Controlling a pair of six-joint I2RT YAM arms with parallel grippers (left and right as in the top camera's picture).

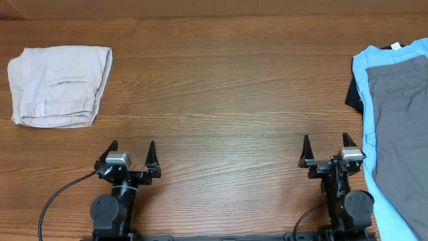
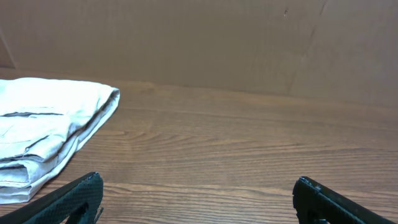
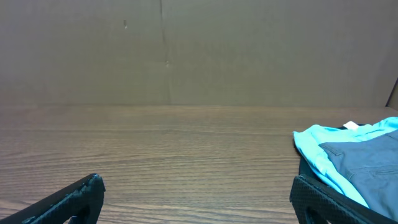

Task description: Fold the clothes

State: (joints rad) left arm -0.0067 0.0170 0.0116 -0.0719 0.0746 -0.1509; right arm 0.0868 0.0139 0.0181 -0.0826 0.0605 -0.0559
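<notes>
The dark-grey shorts (image 1: 400,120), laid lengthwise front-to-back, are found just right of the right claw (image 1: 326,139); it and the farther left claw (image 1: 132,144) are held open.

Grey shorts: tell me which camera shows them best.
Overhead. It shows the grey shorts from above, spread on the blue T-shirt, though cropped at the picture's right edge. The right wrist view catches only one corner; the left wrist view shows none.
</notes>
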